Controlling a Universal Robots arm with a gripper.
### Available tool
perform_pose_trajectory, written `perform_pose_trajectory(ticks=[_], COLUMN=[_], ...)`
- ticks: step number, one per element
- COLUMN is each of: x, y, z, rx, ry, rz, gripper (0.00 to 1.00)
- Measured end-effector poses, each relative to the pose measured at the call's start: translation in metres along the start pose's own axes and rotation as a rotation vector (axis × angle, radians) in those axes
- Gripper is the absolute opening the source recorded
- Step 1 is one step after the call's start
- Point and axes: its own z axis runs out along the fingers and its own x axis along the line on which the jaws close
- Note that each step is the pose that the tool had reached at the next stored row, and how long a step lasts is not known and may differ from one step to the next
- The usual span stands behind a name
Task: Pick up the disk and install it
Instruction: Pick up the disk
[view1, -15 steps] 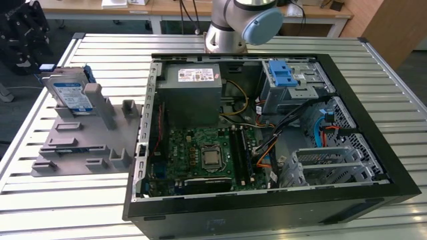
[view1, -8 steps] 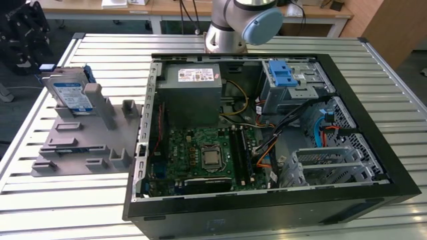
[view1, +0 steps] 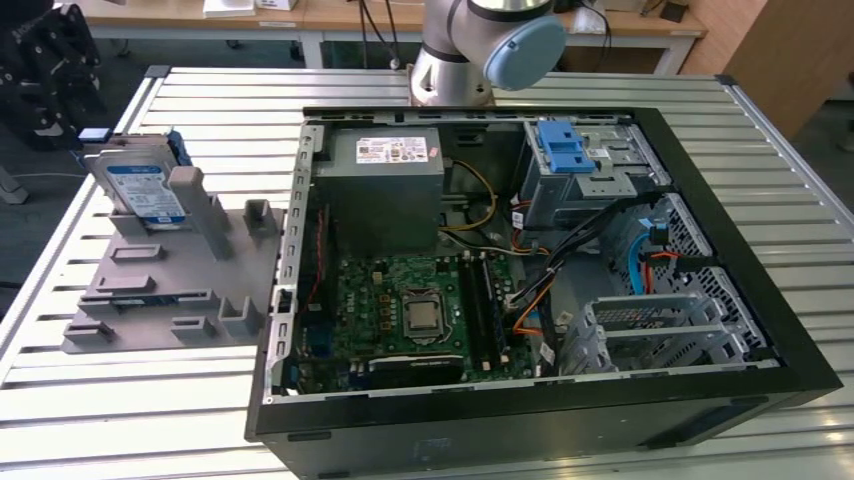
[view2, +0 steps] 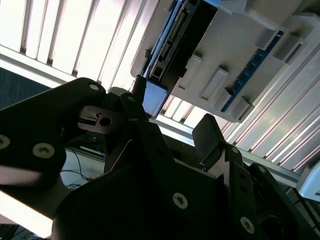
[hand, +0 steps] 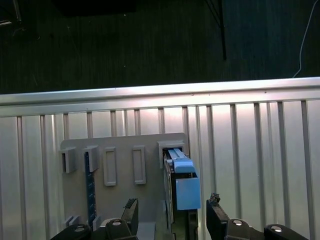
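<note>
The disk (view1: 140, 190), a silver drive with a white-and-blue label in a blue carrier, stands on edge in a slot of the grey holder (view1: 174, 280) at the exterior view's left, outside the computer case. In the first wrist view I see the disk (hand: 181, 186) edge-on, with my gripper (hand: 172, 209) open above it and one black fingertip to either side, not touching. The second wrist view shows the same open gripper (view2: 172, 107) near the disk's edge (view2: 170, 35).
The open computer case (view1: 747, 250) lies on the slatted metal table (view1: 200, 100). Inside are a grey power-supply box (view1: 387, 160), a motherboard (view1: 400, 310), cables, and a drive cage with a blue latch (view1: 567, 150). The arm's base (view1: 454, 60) stands behind the case.
</note>
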Motion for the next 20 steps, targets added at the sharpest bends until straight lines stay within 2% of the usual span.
perform_pose_trajectory(ticks=[20], x=[0.0000], y=[0.0000], z=[0.0062], rx=[-0.0001], ry=[0.0001], rz=[0.000], gripper=[0.65])
